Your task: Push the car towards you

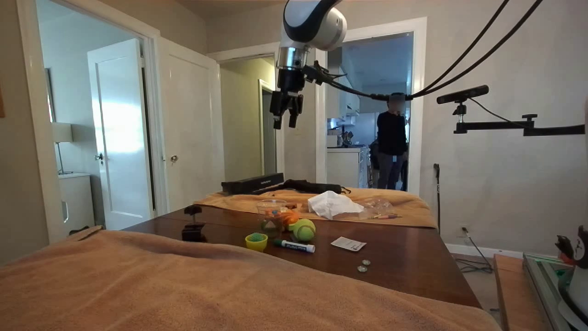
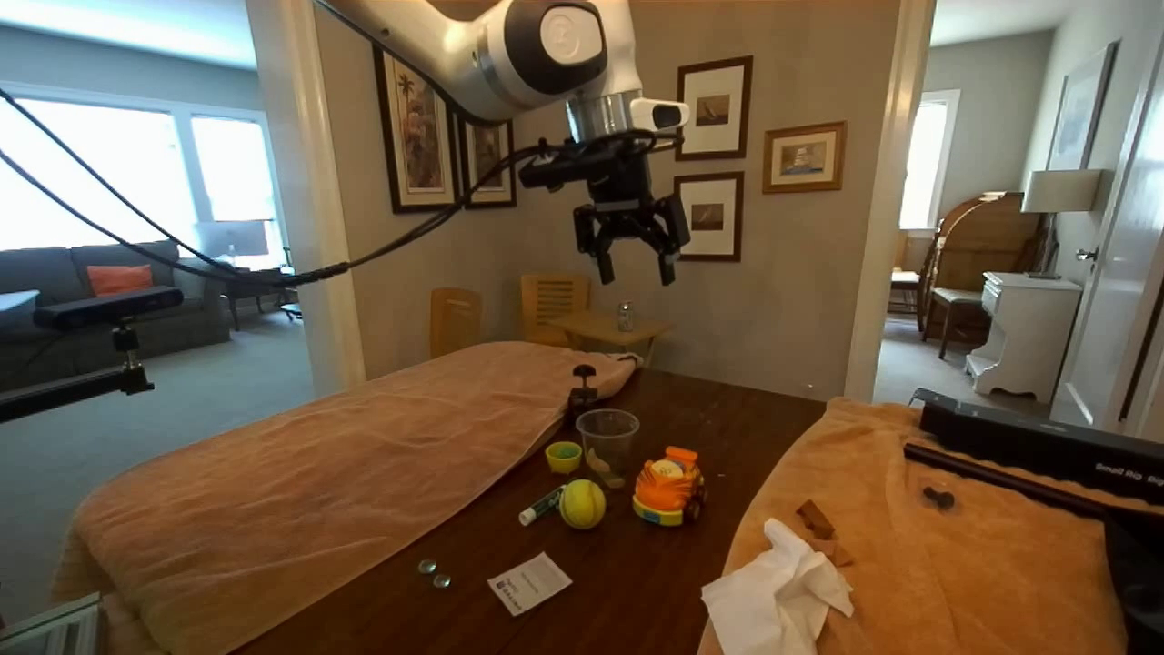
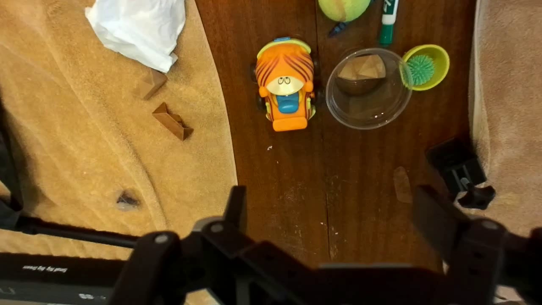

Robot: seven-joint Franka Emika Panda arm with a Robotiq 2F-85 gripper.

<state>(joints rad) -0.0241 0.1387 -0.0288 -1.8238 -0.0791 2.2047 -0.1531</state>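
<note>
- One car (image 3: 286, 84), orange, its dark wheels down, stands on the bare wood of the desk (image 2: 637, 591), nearer the edge under the golden towel (image 3: 182, 169) than the opposite edge, under the peach towel (image 2: 346, 437).
- One arm (image 2: 509, 59) reaches in from the top of both exterior views; its hand (image 2: 637, 271) hangs fingertips down, high above the desk and well apart from the car. The two fingers (image 3: 236, 203) are spread wide.
- Just beside the car: one clear cup (image 3: 368, 116). Next to it, toward the peach-covered edge, one yellow-green bowl (image 3: 442, 70) with one spiky green ball (image 3: 421, 69) inside; whether cup and bowl touch, I cannot tell.
- Near the car: one tennis ball (image 2: 582, 504) and one green-and-white marker (image 1: 298, 247).
- Toward one end edge: one printed card (image 2: 530, 583) and two glass beads (image 2: 426, 567), the beads nearer the peach-covered edge.
- Near the corner at the other end, by the peach towel: one black clamp (image 3: 457, 163).
- On the golden towel: one crumpled white tissue (image 2: 782, 591), two folded brown scraps (image 3: 172, 120), one long black box (image 2: 1046, 446).
</note>
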